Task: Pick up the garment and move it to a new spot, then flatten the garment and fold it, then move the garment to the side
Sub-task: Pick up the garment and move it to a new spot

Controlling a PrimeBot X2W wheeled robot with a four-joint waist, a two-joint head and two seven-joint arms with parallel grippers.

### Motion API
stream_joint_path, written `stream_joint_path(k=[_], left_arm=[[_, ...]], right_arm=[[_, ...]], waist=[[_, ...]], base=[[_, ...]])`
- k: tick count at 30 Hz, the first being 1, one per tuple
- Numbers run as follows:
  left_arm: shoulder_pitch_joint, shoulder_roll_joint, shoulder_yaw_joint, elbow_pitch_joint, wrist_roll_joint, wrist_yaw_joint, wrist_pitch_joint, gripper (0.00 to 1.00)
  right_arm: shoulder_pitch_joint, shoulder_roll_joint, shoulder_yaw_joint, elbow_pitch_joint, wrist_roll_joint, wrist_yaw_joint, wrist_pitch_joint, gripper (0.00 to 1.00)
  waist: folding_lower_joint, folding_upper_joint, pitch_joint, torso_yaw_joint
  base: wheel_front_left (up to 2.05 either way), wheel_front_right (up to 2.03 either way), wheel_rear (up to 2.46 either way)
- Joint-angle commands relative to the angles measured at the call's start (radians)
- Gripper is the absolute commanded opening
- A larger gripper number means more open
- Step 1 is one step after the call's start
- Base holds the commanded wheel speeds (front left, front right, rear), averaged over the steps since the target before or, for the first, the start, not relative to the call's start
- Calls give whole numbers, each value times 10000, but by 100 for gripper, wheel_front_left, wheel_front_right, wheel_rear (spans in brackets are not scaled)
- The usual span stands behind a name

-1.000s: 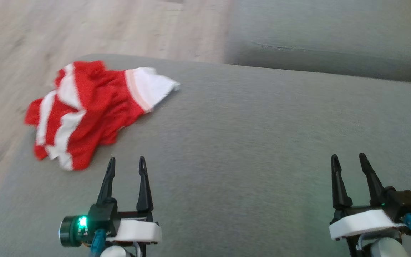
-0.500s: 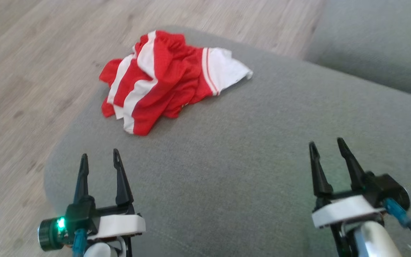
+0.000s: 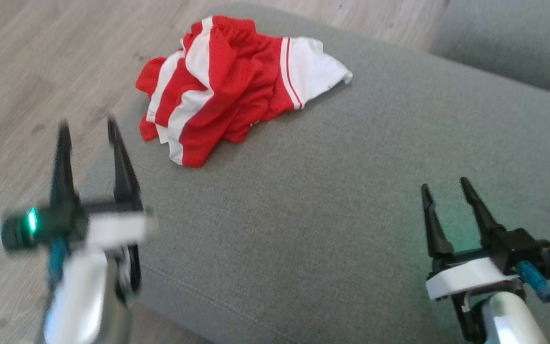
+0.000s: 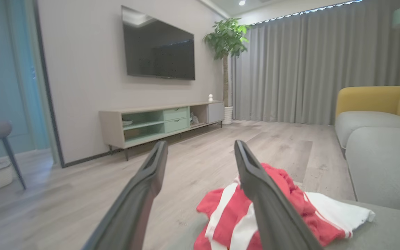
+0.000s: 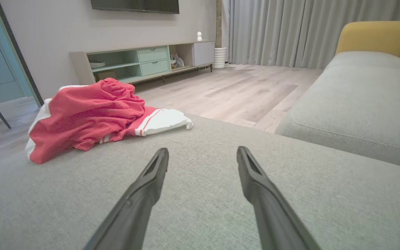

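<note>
Spreading across most of the head view, the grey cushion [image 3: 351,191] offers broad bare fabric toward the robot and to its right, which looks like ample room for setting cloth down and flattening it. Wooden floor [image 3: 26,71] borders the cushion's left and far sides, and a second grey seat [image 3: 509,43] sits beyond a gap at the far right.

The garment [image 3: 227,91], a crumpled red-and-white piece, lies on the cushion's far left corner. Its long axis runs diagonally, from a red bunch close to the left edge up to a white flap pointing far and right. Its near-left folds sit just beside the drop to the floor, so a pull leftward could drag it off.

The left gripper [image 3: 87,123] hovers over the cushion's left edge with jaws spread and empty. The garment lies ahead of it and to its right, making this the nearer arm. The right gripper [image 3: 444,184], likewise spread and empty, hangs well apart from the cloth, which lies far forward and left of it.
</note>
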Motion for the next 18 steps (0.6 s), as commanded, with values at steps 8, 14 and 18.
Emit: stream_joint_path(k=[8,14,18], left_arm=[[-5268,892,-291,2482,127,-1486,868,100],[-7760,1123,-389,5000,-177,-2133,2489,100],[-8658,1614,-377,6871,1,-1869,3636,100]], right_arm=[[226,-225,-451,-846,-1018,-7,-111,100],[-74,-783,-270,-1202,-1247,-7,-111,100],[-65,-1065,-106,-1429,-1242,-7,-111,100]], waist=[[-1,0,1670,-466],[-1,0,2651,-1422],[-1,0,3062,-2067]], base=[[0,0,0],[0,0,0],[0,0,0]])
